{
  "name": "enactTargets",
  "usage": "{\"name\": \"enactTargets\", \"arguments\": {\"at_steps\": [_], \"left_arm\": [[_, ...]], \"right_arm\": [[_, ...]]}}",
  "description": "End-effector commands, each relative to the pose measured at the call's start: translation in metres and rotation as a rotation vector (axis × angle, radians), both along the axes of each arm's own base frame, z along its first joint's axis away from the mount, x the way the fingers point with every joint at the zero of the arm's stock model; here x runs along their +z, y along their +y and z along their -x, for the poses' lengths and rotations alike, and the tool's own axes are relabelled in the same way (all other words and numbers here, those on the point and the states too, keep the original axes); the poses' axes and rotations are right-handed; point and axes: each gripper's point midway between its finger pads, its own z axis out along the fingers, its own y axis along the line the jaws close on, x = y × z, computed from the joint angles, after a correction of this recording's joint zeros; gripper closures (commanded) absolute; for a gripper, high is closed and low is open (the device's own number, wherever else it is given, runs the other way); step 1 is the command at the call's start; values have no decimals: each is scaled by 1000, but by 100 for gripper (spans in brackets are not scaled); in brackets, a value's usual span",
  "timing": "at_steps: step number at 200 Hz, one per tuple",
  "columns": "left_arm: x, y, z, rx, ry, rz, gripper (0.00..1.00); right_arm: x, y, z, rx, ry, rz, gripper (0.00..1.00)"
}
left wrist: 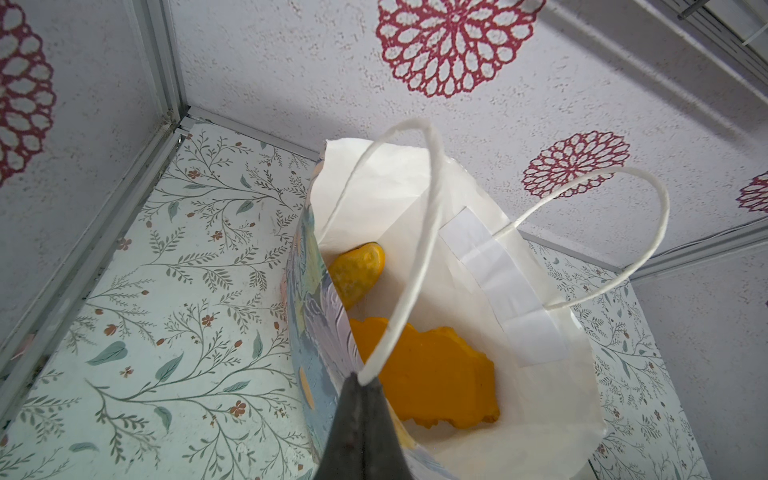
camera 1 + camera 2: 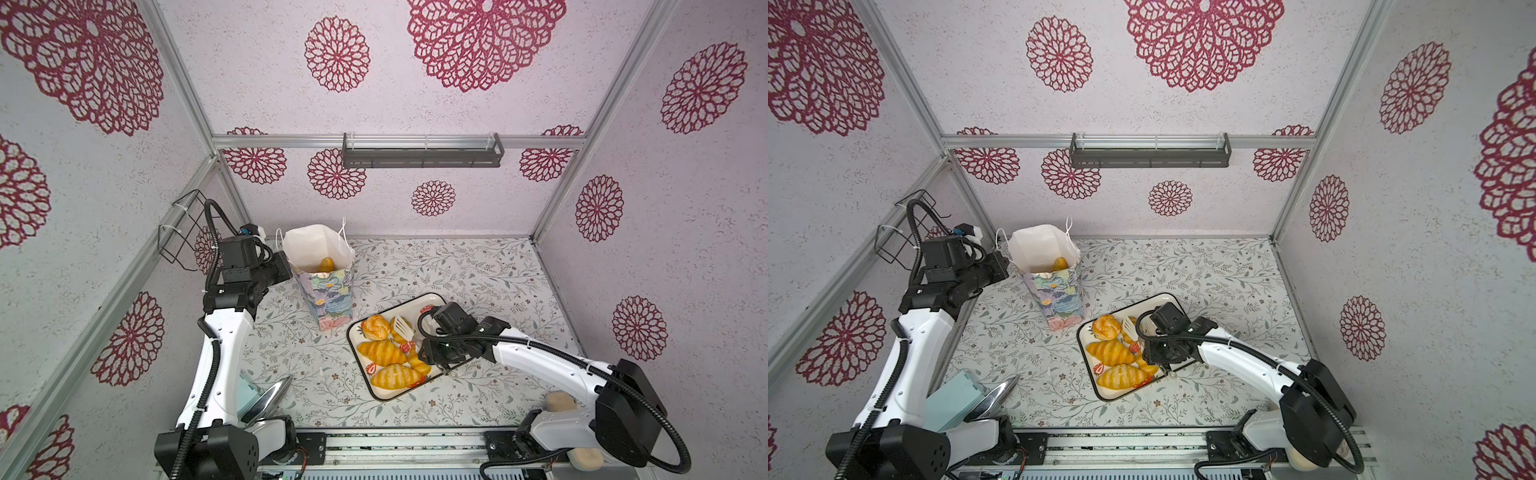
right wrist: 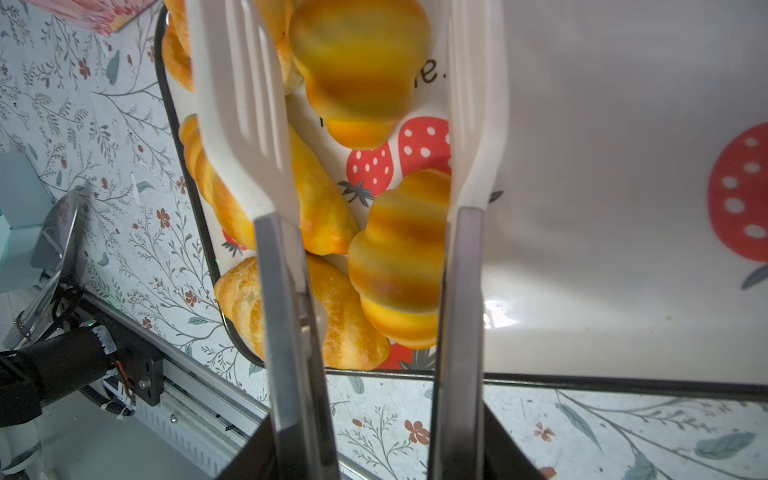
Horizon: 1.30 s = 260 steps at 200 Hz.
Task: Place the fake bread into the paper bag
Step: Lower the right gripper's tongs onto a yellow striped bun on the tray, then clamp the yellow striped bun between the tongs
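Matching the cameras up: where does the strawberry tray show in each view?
Both top views: strawberry tray at lower middle, partly under the right arm.
Left wrist: not in it.
Right wrist: fills the upper middle and right, behind the tongs.
Shared landmark: leaf-print tabletop.

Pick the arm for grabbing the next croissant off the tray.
Right, likely. The right gripper holds tongs open over a croissant on the tray; the left gripper is shut on the handle of the paper bag.
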Motion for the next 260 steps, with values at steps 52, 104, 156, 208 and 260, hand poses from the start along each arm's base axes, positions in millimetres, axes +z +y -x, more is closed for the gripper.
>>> {"name": "enactTargets", "arguments": {"at_steps": [52,104,156,208,260], "left_arm": [[2,-4,4,-12,-14,6,100],[1,-4,3,-14,-11,8,100],[0,-4,3,-13,-8,10,100],[0,-4,2,-14,-8,11,100],[-2,-5,2,-18,-4,15,100]], "right_arm": [[14,18,-17,29,-48,-51,48],[9,19,-17,37,-35,-48,48],[7,19,-15,40,-31,-47,51],[8,16,-15,33,-35,-47,58],[18,8,-19,11,-62,-46,64]]}}
